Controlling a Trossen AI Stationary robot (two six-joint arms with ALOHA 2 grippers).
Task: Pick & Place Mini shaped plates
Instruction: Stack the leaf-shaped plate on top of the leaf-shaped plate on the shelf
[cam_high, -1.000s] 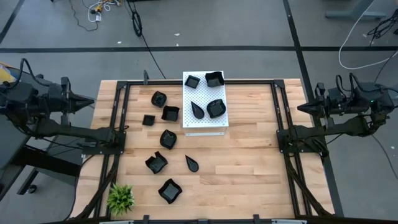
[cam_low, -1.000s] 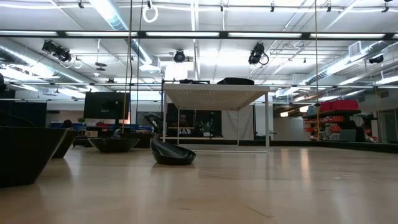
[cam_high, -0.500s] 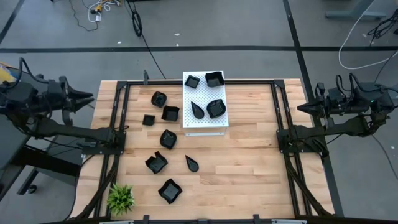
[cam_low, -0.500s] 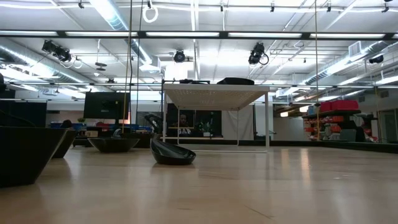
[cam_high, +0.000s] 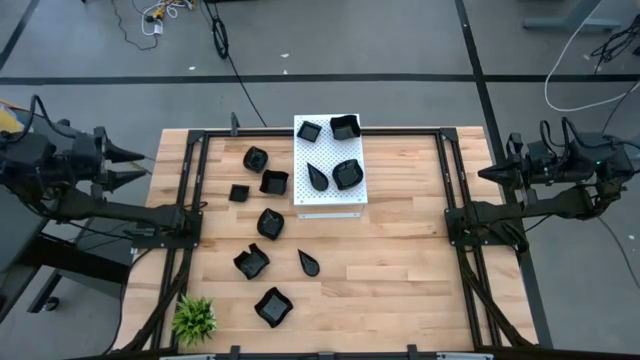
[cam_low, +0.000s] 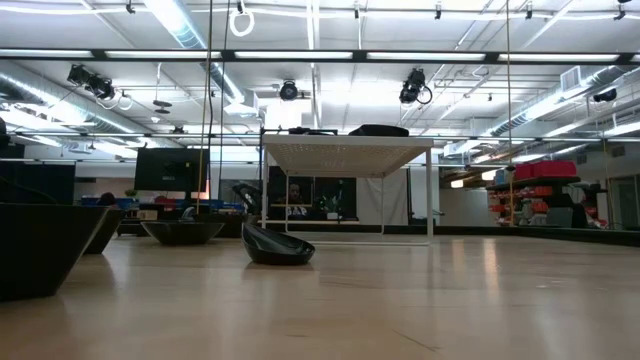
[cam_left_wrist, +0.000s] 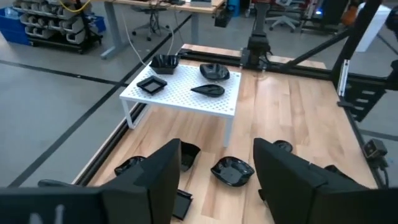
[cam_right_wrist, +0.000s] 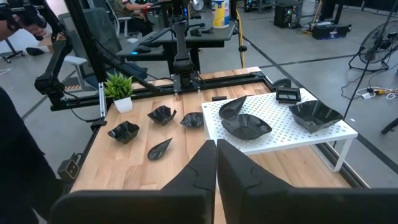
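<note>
The left gripper (cam_high: 138, 165) hangs off the table's left edge with its fingers spread apart, holding nothing; beside it seven plates (cam_high: 270, 222) lie loose on the bare wood of the table (cam_high: 400, 260), with a plant (cam_high: 194, 318) at the near left corner. Four more plates sit on the board (cam_high: 352, 199) at the far middle. The plates look small, light, glossy and rigid — likely slippery and liable to chip; a pinch across a raised rim seems the safest hold. The scattered plates stand apart from one another, leaving finger room; the board stands raised, so its edge needs clearance. The table's right half lies bare — ample room; the right gripper (cam_high: 486, 174) waits off the right edge, fingers pressed together, empty.
</note>
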